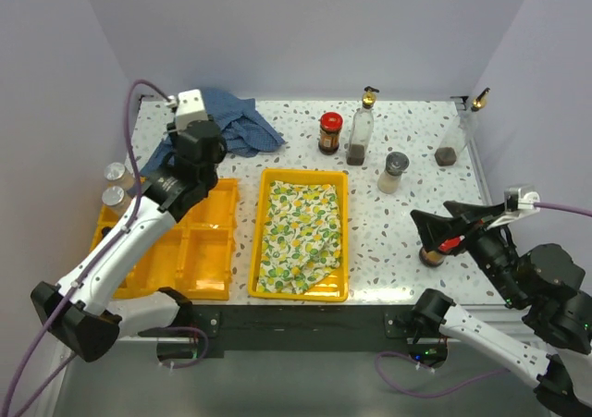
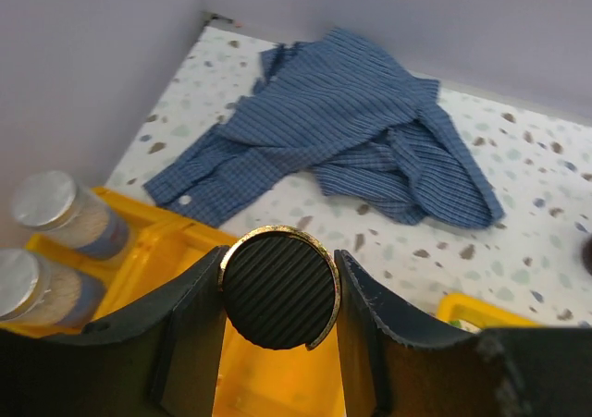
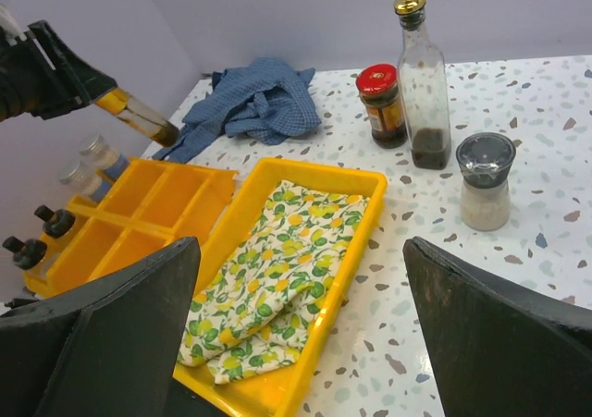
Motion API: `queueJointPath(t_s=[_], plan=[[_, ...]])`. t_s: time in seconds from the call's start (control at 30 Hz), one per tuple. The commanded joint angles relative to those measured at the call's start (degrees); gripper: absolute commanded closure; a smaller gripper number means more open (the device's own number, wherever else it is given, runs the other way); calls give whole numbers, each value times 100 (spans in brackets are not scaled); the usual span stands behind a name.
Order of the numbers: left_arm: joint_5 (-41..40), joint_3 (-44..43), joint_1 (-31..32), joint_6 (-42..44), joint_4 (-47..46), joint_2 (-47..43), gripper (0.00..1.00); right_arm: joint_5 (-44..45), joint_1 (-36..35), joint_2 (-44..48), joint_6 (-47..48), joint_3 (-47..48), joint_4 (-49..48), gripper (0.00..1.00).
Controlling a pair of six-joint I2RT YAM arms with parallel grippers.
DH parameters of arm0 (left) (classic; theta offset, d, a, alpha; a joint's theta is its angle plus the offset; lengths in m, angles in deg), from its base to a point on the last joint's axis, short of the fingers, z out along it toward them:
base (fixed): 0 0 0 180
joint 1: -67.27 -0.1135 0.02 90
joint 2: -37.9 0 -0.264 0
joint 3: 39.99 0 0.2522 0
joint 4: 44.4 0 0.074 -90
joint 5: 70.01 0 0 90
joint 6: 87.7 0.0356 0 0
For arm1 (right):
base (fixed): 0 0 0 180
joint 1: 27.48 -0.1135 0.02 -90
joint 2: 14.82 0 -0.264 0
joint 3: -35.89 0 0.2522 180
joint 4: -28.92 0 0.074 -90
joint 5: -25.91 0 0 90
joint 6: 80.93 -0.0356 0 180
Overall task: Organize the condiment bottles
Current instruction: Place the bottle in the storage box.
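— What is the left hand up to?
— The left hand (image 2: 279, 267) is clamped on a glass bottle (image 2: 279, 292). Its wrist view shows the bottle end-on, a round ribbed disc with a gold rim pinched between both fingers. Seen from the right wrist, the bottle juts out at a tilt above the divided yellow tray (image 1: 208, 251).

— And around it?
— Two silver-lidded shakers (image 2: 55, 214) stand at that tray's far-left corner; inside it or just outside, I can't tell. A crumpled blue cloth (image 2: 370, 130) lies behind on the table (image 1: 416, 130).

— The right hand?
— The right hand (image 3: 301, 246) is spread wide with nothing between its fingers. From above, a brown jar (image 1: 430, 252) sits beneath it; whether they touch, I can't tell.

— The other bottles?
— They stand toward the back: a red-lidded jar (image 1: 330, 132) with a bottle with a gold pourer (image 1: 361, 130) beside it, a grey-capped shaker (image 1: 393, 172) nearer, and another pourer bottle (image 1: 447, 155) far right. The lemon-print cloth (image 1: 301, 237) lies in the plain yellow tray (image 1: 305, 172).
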Motion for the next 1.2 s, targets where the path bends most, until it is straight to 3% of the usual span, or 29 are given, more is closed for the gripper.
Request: queueJointPath(t_s=[0.0,0.07,0.17,0.6,0.8,1.1,1.13,1.17], plan=[[-239,297,-880,-159,-22,-437,100,-291,-4,-77,-151,-185,-421,4],[-29,542,-1441,-177,-22,-429,100,-397,-4,-77,-230,-290,-465,4],[183,789,-1752,-326,-57,-394,100,-512,-4,-95,-283,-300,-466,4],[219,1291,-2403,-537,-462,45,100,-696,-4,-60,-362,-511,-589,4],[517,1572,-2561,-398,-1040,212,100,-731,-4,-95,-353,-528,-632,3],[851,1590,-2843,-379,-1147,555,100,-775,-4,-51,-380,-537,-615,3],[860,1590,-2852,-379,-1156,573,99,-775,-4,-33,-388,-546,-615,3],[869,1625,-2843,-388,-1139,582,91,-767,-13,-16,-389,-554,-606,3]])
